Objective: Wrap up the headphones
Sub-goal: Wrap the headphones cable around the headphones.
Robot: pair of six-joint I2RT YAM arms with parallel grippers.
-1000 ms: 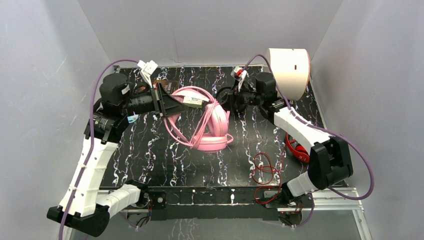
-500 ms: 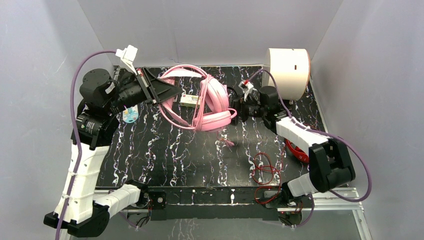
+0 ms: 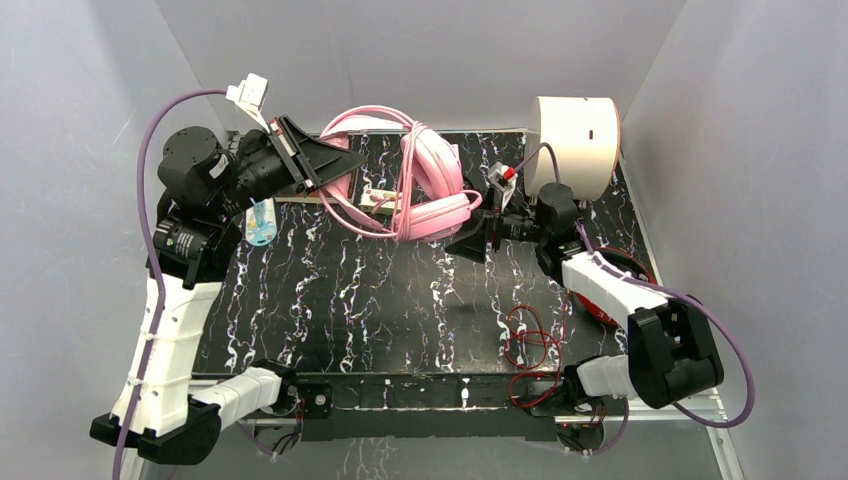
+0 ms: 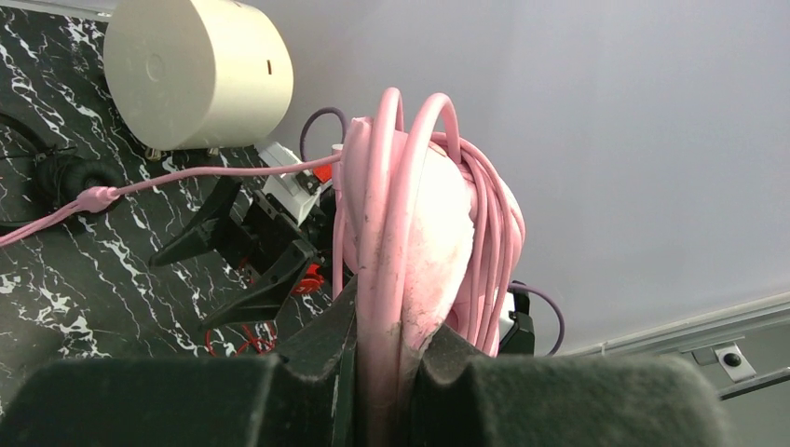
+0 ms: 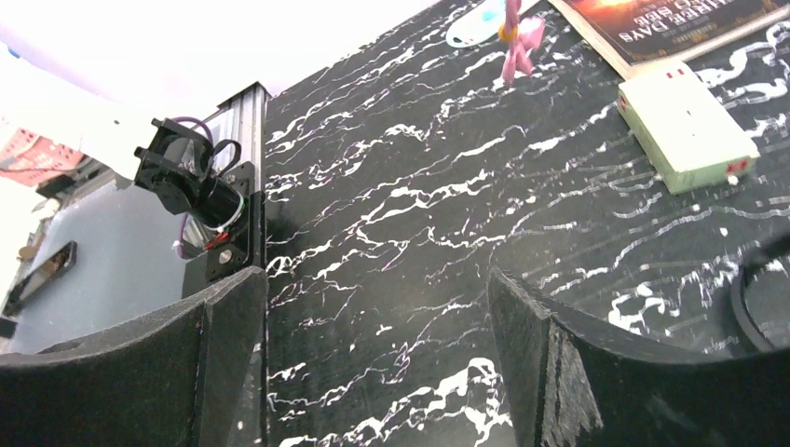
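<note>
The pink headphones (image 3: 436,178) hang in the air above the back of the table, with their cable looped several times round the headband (image 4: 419,214). My left gripper (image 3: 352,161) is shut on the headband and cable loops (image 4: 396,346). One pink cable strand (image 4: 186,177) trails off to the left. My right gripper (image 3: 470,243) stands open and empty just right of and below the ear cups, over bare tabletop (image 5: 377,289). The red headphones (image 3: 598,303) lie at the right, partly under the right arm. A black ear pad (image 4: 58,177) shows on the table.
A white cylinder (image 3: 577,140) stands at the back right. A red cable (image 3: 528,338) lies coiled near the front right. A pale green box (image 5: 685,126), a book (image 5: 671,23) and a small blue item (image 3: 261,224) lie under and left of the raised headphones.
My left gripper has lifted the pink headphones off the table, up and toward the back. My right gripper has pulled away from them toward the front right and opened wider.
</note>
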